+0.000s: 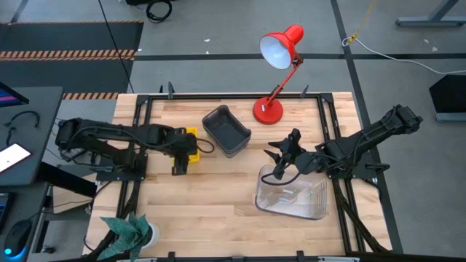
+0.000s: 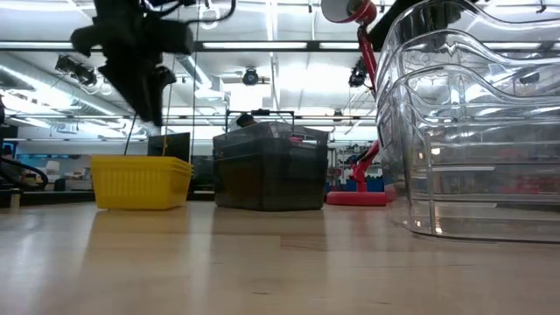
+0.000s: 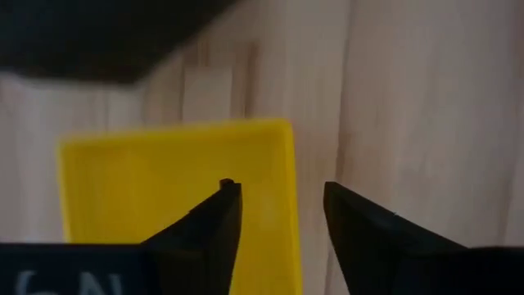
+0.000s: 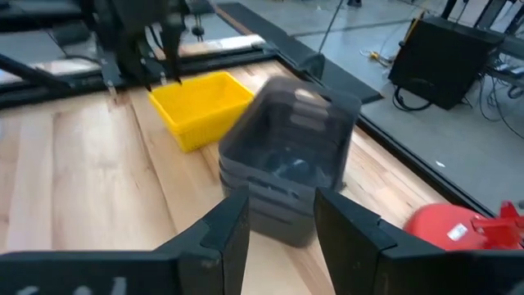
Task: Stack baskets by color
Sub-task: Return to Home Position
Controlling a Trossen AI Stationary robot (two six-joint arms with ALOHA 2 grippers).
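Note:
A yellow basket (image 1: pixel 191 143) (image 2: pixel 140 182) rests on its base at the table's left. My left gripper (image 3: pixel 278 192) (image 2: pixel 147 101) hangs open just above it, pointing steeply down; one finger is over the basket's inside and the other beyond its right-hand rim (image 3: pixel 288 188), clear of both. A stack of dark grey baskets (image 1: pixel 226 131) (image 4: pixel 286 164) stands at the far middle. Clear baskets (image 1: pixel 291 196) (image 2: pixel 472 131) sit nested at the near right. My right gripper (image 1: pixel 282 149) (image 4: pixel 282 205) hovers open between the clear and grey baskets, facing the grey ones, with nothing between its fingers.
A red desk lamp (image 1: pixel 273 109) stands at the far edge, just right of the grey baskets. A teal plant-like object (image 1: pixel 127 231) sits at the near left corner. Black frame rails (image 1: pixel 142 131) run along the table's sides. Bare wood lies in the near middle.

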